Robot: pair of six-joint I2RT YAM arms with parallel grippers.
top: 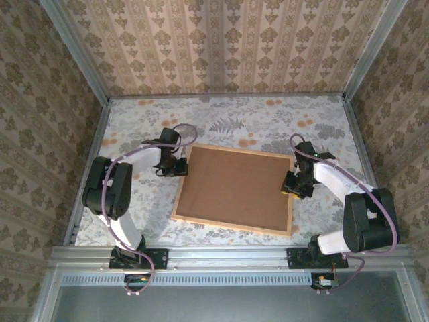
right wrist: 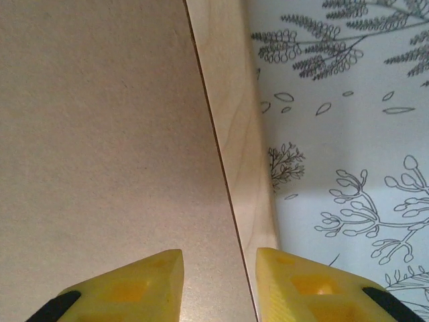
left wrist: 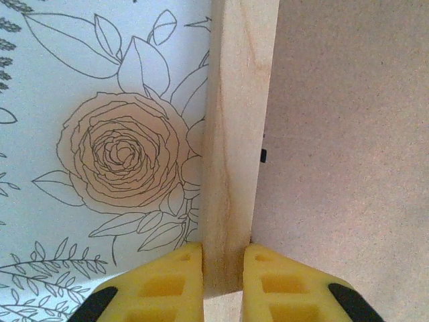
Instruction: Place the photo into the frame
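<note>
The frame point(top: 234, 189) lies flat and face down in the middle of the flower-printed table cover point(top: 268, 121), with its brown backing board point(left wrist: 342, 134) turned up and its thin light-wood moulding point(left wrist: 238, 134) running round all four sides. In the top view it sits slightly askew, its near side angled down toward the right. The left gripper point(top: 179, 166) is at the frame's left side, near the far corner. In the left wrist view the left gripper point(left wrist: 222, 268) has its yellow fingers point(left wrist: 167, 282) pressed on either side of the moulding, one on the cover side and one on the board side, so it is clamped on the wooden rail. A printed rose point(left wrist: 124, 157) lies on the cover just outside that rail, and a small dark tab point(left wrist: 263, 155) sits at the rail's inner edge. The right gripper point(top: 293, 184) is at the frame's right side, about halfway along it. In the right wrist view the right gripper point(right wrist: 218, 282) has its jaws apart, with one finger over the backing board, the other over the moulding's outer part, and bare board showing in the gap between them. Whether either finger touches the wood cannot be told.
</note>
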